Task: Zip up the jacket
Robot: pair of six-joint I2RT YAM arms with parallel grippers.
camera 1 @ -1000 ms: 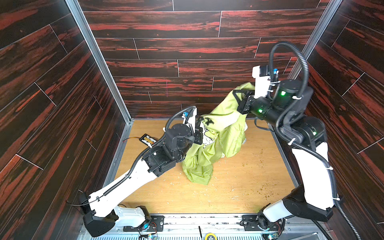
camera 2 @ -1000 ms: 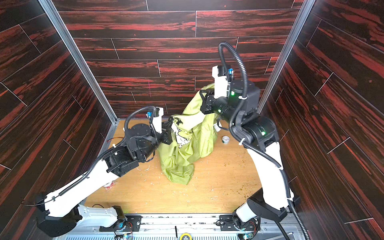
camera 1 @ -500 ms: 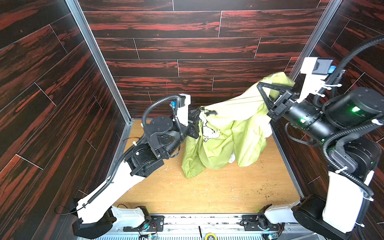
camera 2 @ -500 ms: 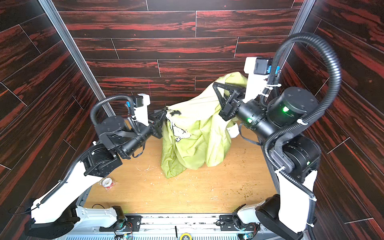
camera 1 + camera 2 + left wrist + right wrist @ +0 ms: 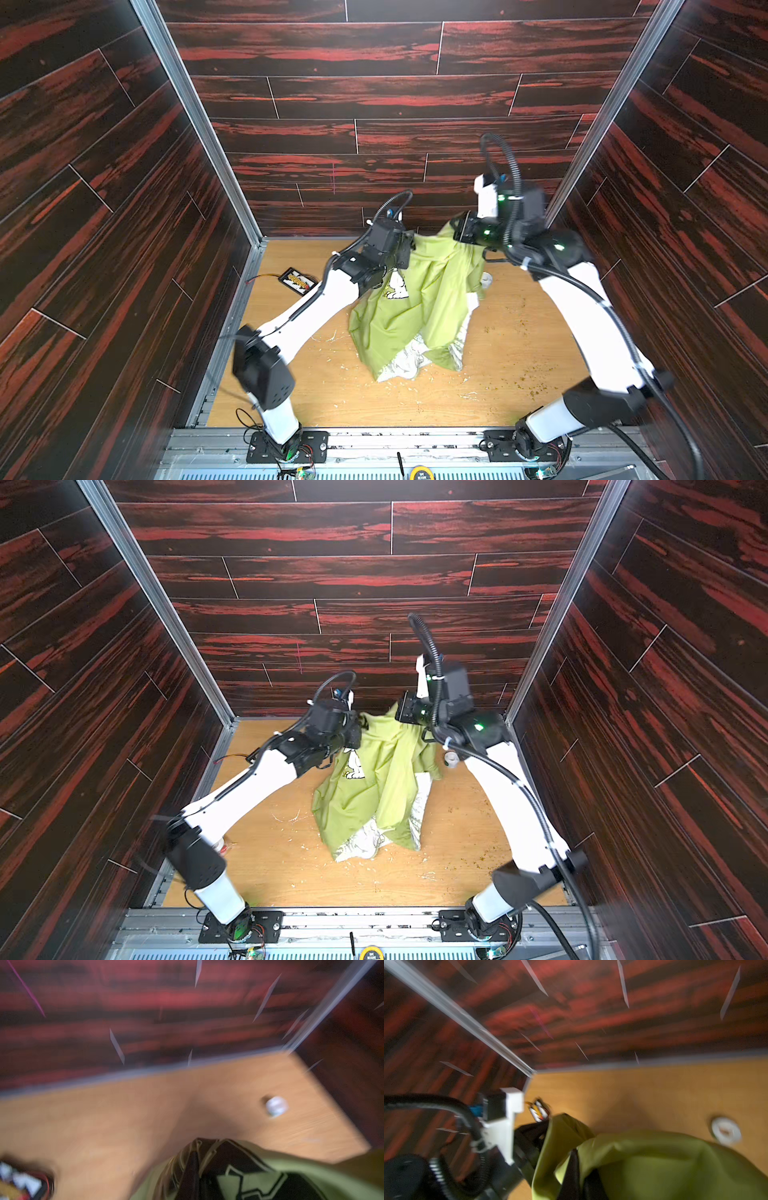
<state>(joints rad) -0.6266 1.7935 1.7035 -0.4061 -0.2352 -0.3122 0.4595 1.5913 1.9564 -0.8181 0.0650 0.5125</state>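
A flat black pack [image 5: 300, 281] with a thin cable lies near the back-left corner of the table [image 5: 523, 365]. Next along, the left gripper [image 5: 409, 246] hangs above the table's back edge, left of middle, its jaws closed tight on an upper part of the jacket [image 5: 415, 320]. The left wrist view is blurred but shows the dark fingers [image 5: 194, 1167] pressed together with green cloth bunched around them.

The jacket is held up between the two arms over the back half of the table. Its top edge sags between the grips and its lower folds rest on the table's middle. A white cartoon dog print [image 5: 397, 286] faces out below the left grip, and white patterned lining [image 5: 405, 363] shows at the hem.

The right gripper [image 5: 458, 227] is a little higher above the table's back edge, right of middle, likewise pinched shut on green cloth. A small white round thing [image 5: 486, 279] sits toward the table's back-right, just beside the jacket's edge.
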